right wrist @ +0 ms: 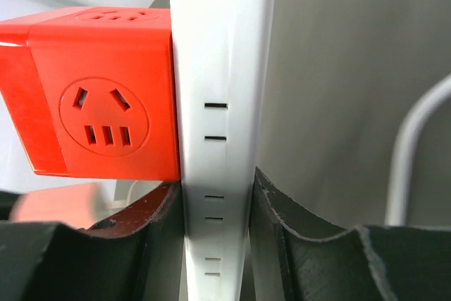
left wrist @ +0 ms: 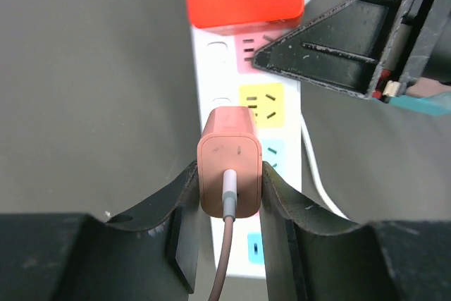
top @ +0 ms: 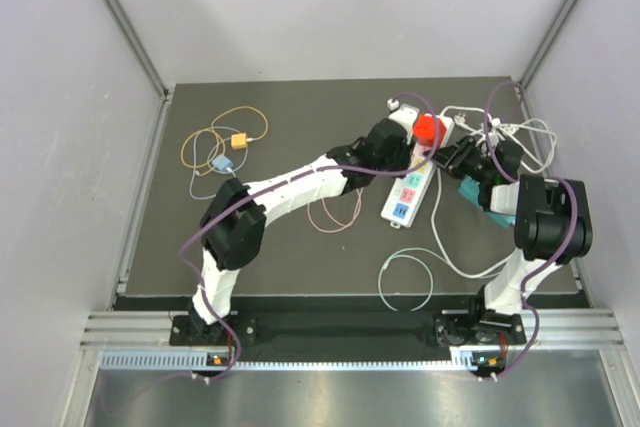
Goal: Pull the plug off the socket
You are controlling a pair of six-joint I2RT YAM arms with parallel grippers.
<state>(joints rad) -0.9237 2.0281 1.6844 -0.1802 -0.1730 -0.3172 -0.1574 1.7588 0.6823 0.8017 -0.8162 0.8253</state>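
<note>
A white power strip [top: 408, 190] with coloured sockets is raised off the dark table at one end and carries a red cube adapter [top: 431, 130] at its far end. My left gripper [left wrist: 229, 174] is shut on a pink plug [left wrist: 229, 160] that is pulled out and held above the strip [left wrist: 278, 195]. Its prongs are hidden. Its pink cable [left wrist: 224, 266] runs back toward the camera. My right gripper [right wrist: 218, 195] is shut on the top and underside of the strip [right wrist: 218, 68], just below the red cube [right wrist: 106, 103]. In the top view both grippers, left [top: 405, 155] and right [top: 447, 159], meet over the strip.
Orange and blue cables [top: 225, 142] lie at the back left. A pink cable loop [top: 335, 212] lies left of the strip and a white cable loop [top: 405, 282] lies in front of it. White cables [top: 515, 132] bunch at the back right. A teal object [top: 480, 197] sits by the right arm.
</note>
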